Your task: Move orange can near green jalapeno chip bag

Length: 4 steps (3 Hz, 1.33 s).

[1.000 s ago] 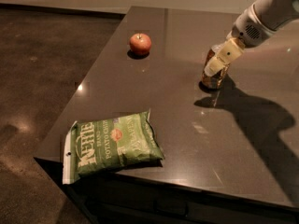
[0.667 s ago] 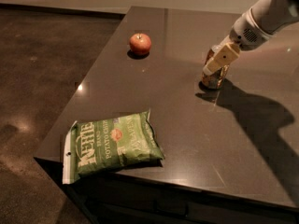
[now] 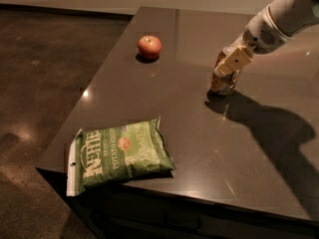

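Note:
The orange can [image 3: 223, 82] stands upright on the dark table [image 3: 149, 98], right of centre. My gripper [image 3: 230, 63] reaches in from the upper right, and a pale finger [image 3: 233, 60] lies over the can's upper part, so it looks shut on the can. The green jalapeno chip bag [image 3: 119, 153] lies flat near the table's front left corner, well apart from the can, with its white sealed edge toward the left.
A red apple [image 3: 149, 46] sits at the back left of the table. The table's left edge and front edge drop off to a dark floor [image 3: 40, 83]. The arm casts a broad shadow [image 3: 279, 133] over the right side.
My gripper and the can have shifted slightly left and toward the front. The bag and apple have not moved.

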{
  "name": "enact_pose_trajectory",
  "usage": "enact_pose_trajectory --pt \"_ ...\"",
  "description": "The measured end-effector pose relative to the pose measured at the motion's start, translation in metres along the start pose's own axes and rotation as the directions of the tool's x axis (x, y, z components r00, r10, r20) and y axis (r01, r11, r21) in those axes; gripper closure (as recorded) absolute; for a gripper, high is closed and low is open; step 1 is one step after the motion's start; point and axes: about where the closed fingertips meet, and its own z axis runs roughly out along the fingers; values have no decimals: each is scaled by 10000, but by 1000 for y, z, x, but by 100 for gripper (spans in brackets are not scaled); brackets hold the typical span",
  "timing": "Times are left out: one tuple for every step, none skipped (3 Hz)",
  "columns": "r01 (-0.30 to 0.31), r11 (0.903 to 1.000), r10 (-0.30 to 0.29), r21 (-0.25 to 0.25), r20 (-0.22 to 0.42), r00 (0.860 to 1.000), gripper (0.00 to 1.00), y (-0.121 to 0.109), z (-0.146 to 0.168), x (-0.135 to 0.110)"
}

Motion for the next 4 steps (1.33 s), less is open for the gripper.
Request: enact_pose_trajectory --pt "560 9980 -552 -283 281 9981 96 35 -11 -11" --pt "1371 9865 -1338 -895 418 9901 100 88 -8 -19" --pt "1799 9757 -1757 -1247 439 9835 100 116 -5 -21" --pt "2233 9636 -2196 -1469 415 9747 83 137 2 -21"
